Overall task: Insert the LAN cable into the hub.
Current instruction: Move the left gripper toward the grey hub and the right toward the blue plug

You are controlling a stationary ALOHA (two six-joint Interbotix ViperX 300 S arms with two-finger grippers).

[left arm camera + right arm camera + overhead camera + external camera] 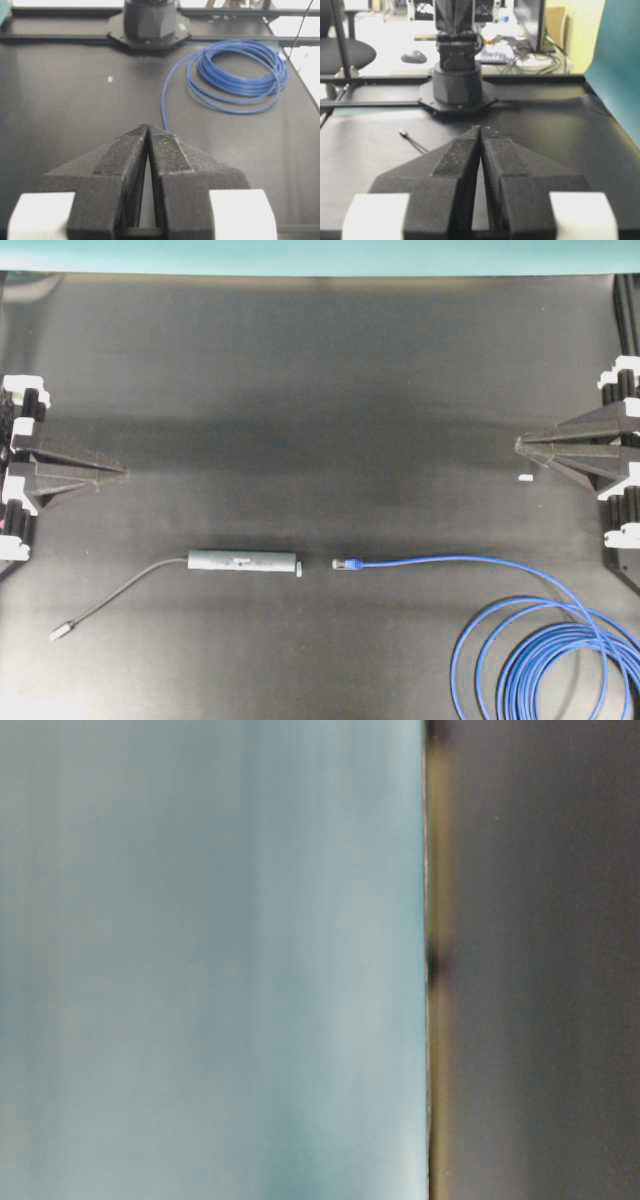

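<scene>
Overhead view gives me a black table. My LAN cable is coiled at its near right corner, with its plug stretched toward mid-table. Just beside that plug, not touching, lies the hub, its grey cord trailing to the near left. My left gripper and right gripper sit pinched together, empty, at the side edges.

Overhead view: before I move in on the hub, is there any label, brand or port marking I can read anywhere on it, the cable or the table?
No text can be read in any view.
The hub has a small pale marking on its top face, too blurred to read.
The LAN cable and its plug show no print.
The table bears no lettering.
The table-level view is wholly blurred.
</scene>
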